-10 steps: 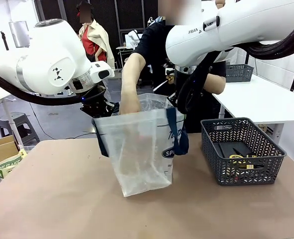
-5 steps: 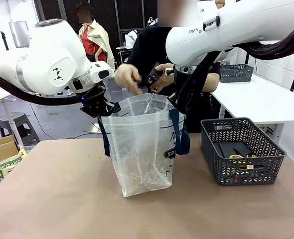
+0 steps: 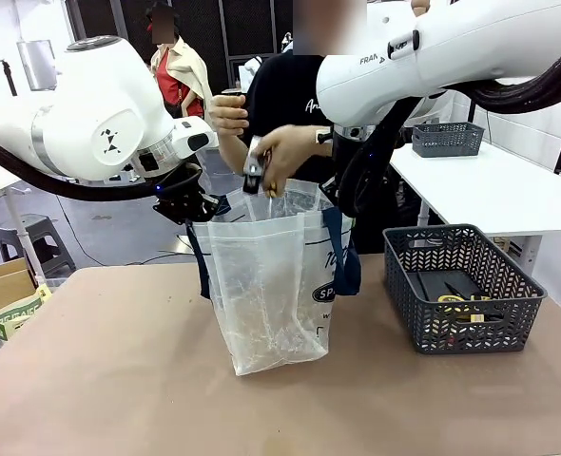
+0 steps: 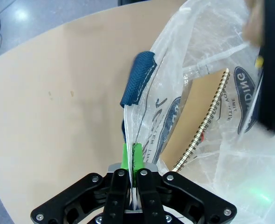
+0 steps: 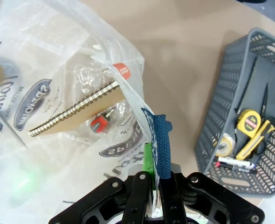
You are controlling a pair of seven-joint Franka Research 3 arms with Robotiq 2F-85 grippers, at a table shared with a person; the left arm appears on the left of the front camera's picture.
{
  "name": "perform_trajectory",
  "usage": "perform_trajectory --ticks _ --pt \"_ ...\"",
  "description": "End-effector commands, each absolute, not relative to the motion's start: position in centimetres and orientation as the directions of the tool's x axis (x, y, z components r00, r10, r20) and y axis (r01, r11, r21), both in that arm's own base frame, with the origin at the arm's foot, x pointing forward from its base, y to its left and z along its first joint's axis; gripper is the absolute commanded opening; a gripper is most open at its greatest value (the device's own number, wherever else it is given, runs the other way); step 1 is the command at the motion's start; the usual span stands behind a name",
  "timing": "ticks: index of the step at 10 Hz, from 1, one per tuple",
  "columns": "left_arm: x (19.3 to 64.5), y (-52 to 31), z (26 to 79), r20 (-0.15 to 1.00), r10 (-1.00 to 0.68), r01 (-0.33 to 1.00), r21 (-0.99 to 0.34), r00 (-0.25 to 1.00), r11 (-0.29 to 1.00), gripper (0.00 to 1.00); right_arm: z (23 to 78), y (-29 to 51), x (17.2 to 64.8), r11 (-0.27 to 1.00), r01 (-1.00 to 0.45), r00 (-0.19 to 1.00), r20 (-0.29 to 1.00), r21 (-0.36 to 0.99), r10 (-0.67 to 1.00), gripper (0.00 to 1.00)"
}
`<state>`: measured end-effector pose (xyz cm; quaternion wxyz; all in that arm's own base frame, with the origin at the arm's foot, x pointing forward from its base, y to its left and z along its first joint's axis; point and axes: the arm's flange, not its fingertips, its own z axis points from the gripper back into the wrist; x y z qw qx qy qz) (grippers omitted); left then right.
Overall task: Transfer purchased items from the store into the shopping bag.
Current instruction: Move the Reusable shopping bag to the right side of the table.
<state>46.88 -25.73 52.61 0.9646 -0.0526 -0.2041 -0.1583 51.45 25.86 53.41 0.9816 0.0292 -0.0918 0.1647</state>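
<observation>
The shopping bag, translucent with navy handles, stands open on the table between my arms. My left gripper is shut on the bag's left rim below a navy strap. My right gripper is shut on the right rim beside the other strap. Inside the bag lie a brown spiral notebook and a small red item. One of the person's hands holds a small dark item just above the bag's mouth. The store basket sits at the right.
In the basket lie a yellow tape measure, a yellow-handled tool and dark pens. A white side table with a second grey basket stands at the far right. Brown tabletop lies bare in front of the bag.
The person's hand has come up out of the bag, and one hand now holds a small item above its mouth. The bag's sagging left rim has risen and the bag stands straighter. My grippers have kept their hold.
</observation>
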Motion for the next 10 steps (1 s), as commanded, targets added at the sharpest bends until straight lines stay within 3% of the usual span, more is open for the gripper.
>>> perform_trajectory --ticks 1,10 --pt "46.81 -25.57 52.71 0.413 -0.267 0.309 -0.037 0.871 0.95 0.0 53.54 25.74 51.51 0.948 -0.316 0.933 0.191 0.029 0.305 0.0" --pt "46.81 -25.57 52.71 0.413 -0.267 0.309 -0.037 0.871 0.95 0.0 53.54 25.74 51.51 0.948 -0.316 0.933 0.191 0.029 0.305 0.0"
